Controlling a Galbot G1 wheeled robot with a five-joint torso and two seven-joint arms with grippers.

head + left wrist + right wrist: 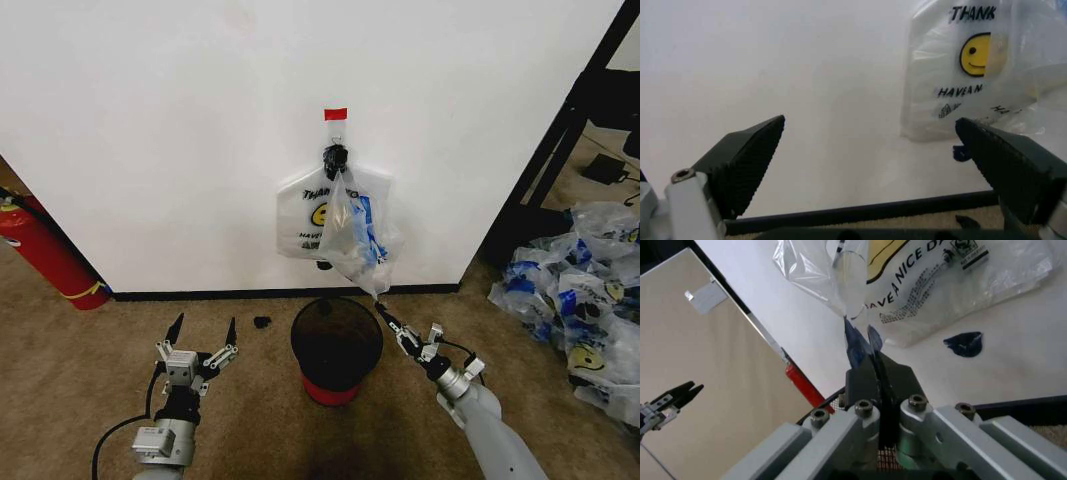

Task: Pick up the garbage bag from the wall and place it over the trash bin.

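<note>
My right claw (381, 309) is clenched on the lower corner of the garbage bag (352, 232), which hangs from the hook (335, 155) on the wall (200, 150), just above the trash bin (336, 345). The film looks thin, light and slippery, so I think a hold near the handles is safer. My left claw (203, 332) waits released well above the floor; the handles at the hook are hard to make out.

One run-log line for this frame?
right hand: shut on garbage bag bottom corner, above trash bin | bag on wall hook | left hand: open, idle
</note>
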